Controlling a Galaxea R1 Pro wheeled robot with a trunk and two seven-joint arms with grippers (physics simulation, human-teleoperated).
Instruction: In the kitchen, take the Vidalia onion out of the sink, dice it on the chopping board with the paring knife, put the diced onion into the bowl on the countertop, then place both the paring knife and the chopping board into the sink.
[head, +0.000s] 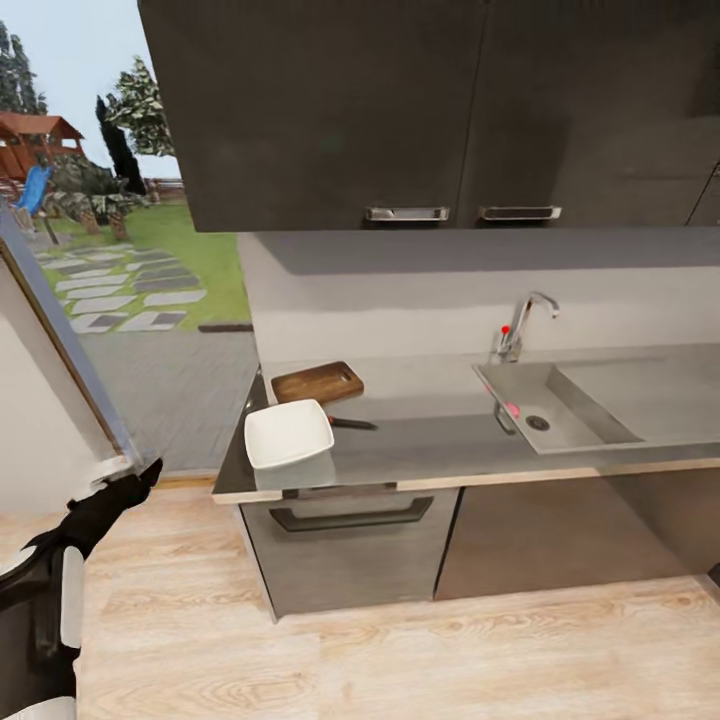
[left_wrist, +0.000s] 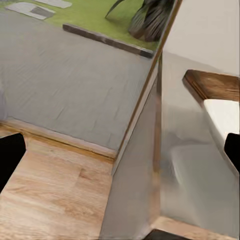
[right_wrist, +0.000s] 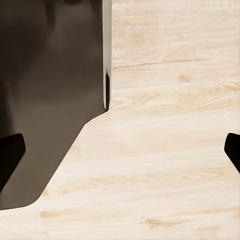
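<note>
Head view recorded the countertop (head: 430, 440) ahead, chopping board (head: 318, 381) at its left end against the wall, bowl (head: 288, 433) just in front of it, paring knife (head: 352, 423) beside the bowl, sink (head: 560, 405) at right, left gripper (left_wrist: 120, 150); right wrist view recorded right gripper (right_wrist: 120, 150); both grippers spread wide, holding nothing, over wood floor (right_wrist: 170, 165).

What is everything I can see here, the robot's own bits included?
Countertop: one, grey metal, above the lower cabinets.
Chopping board: one, brown wood, back left of the countertop.
Bowl: one, white, in front of the board.
Paring knife: one, dark, just right of the bowl.
Sink: one, grey, right end of the countertop.
Tap: one, chrome with red knob, behind the sink.
Wall cabinets: dark, above.
Floor: light wood.
Left gripper: one, black, low left, fingers open.
Right gripper: black fingers open, over the floor.
</note>
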